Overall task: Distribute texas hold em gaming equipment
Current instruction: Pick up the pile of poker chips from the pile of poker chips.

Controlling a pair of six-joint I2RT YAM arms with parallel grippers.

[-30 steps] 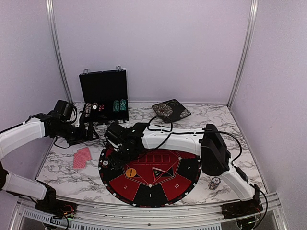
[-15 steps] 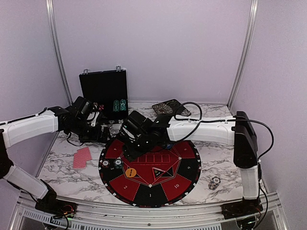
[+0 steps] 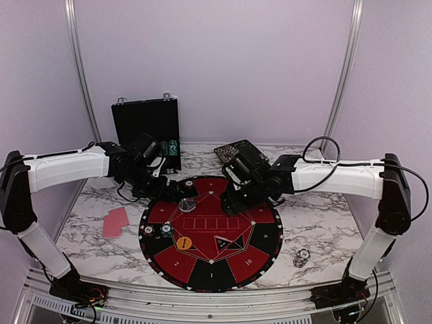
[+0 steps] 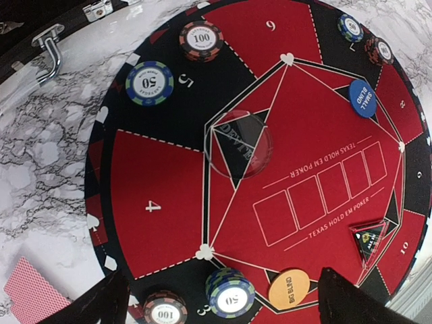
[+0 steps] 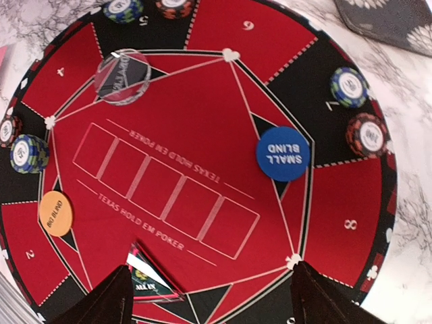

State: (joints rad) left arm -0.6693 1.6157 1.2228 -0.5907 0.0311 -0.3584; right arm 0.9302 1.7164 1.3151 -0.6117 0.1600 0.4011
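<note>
Chips [image 4: 201, 40], discs [image 5: 283, 153] and cards [image 3: 115, 221]: lying spread over the mat [image 3: 263, 223] and table [image 3: 317, 216], none being gripped.

Left gripper [image 4: 221, 280]: hovering over the mat's far left side, jaws standing fully apart, holding nothing. Showing between its fingertips [image 4: 111, 297] in the wrist view: a 50 stack [image 4: 229, 293] sitting on the mat's rim, flanked by a 100 chip [image 4: 165, 310] and the orange disc [image 4: 289, 289]. Lying farther out, toward mid-mat: the clear disc [image 4: 237, 145], resting on a corner of the printed polygon, apart from the chips. Sitting beyond that on the rim: two more chips [image 4: 149, 83], side by side.

Right gripper [image 5: 210, 268]: hanging over the mat's far right side, jaws likewise spread wide, gripping nothing. Lying nearest ahead of it: the blue disc [image 5: 283, 153], with a chip pair [image 5: 349, 86] sitting just beyond on the rim.

Facing each other across the mat's far edge in the top view, with the clear disc lying between the two, closer to the left one.

Lying face down on the table just left of the mat: the cards, well apart from both grippers. Sitting on the table off the mat's near right edge: a small chip pile [image 3: 302, 257], likewise well apart. Standing open behind the left arm [image 3: 67, 169]: the case [image 3: 146, 125], holding further chips in its lower half, with the arm crossing in front of it. Lying behind the right wrist [image 3: 251, 169]: the patterned tray [image 3: 229, 150], partly being hidden by that wrist.
</note>
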